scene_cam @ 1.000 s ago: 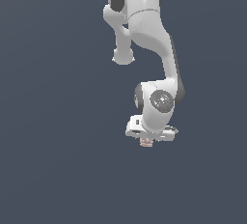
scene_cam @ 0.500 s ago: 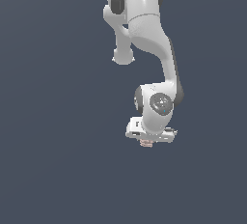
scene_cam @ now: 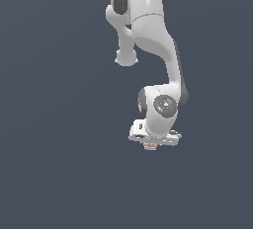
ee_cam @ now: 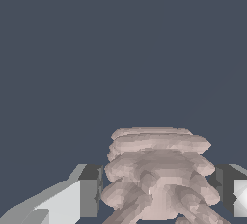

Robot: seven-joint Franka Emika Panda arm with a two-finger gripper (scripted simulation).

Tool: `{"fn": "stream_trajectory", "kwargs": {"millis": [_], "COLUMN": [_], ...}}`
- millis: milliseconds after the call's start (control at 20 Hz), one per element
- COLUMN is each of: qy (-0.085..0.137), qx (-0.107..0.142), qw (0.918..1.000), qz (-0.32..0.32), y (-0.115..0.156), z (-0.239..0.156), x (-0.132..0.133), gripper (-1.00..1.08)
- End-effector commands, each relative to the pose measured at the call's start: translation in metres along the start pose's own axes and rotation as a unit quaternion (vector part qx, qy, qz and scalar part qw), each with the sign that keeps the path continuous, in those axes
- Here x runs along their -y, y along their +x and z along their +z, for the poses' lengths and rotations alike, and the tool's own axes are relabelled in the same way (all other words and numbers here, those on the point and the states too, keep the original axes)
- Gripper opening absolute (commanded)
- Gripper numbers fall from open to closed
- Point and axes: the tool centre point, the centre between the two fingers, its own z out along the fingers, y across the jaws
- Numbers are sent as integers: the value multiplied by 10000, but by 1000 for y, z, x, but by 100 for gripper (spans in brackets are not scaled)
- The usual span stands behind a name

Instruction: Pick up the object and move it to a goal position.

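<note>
Pinkish-tan and ridged, the object (ee_cam: 157,177) sat directly between the gripper (ee_cam: 159,191)'s two fingers (ee_cam: 89,191), one dark pad at each flank; the jaws looked closed on it, though true contact could not be confirmed. Its stacked lumps ran lengthwise away from the wrist camera. In the exterior view it showed only as a small nub (scene_cam: 150,147) beneath the white hand. Everything around was plain slate-grey, with no surface edge or goal marker visible.

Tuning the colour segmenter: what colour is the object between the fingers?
Pinkish-tan object, ridged; clearest in the wrist view.
</note>
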Motion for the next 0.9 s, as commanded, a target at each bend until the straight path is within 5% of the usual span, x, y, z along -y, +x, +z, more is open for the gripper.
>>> {"fn": "stream_trajectory", "kwargs": {"millis": [0, 850], "qy": [2, 0], "qx": [-4, -5], "qw": [10000, 10000], "qz": [-2, 1], "y": [1, 15], "z": [-5, -126], "x": [2, 60], "gripper": [-100, -100]}}
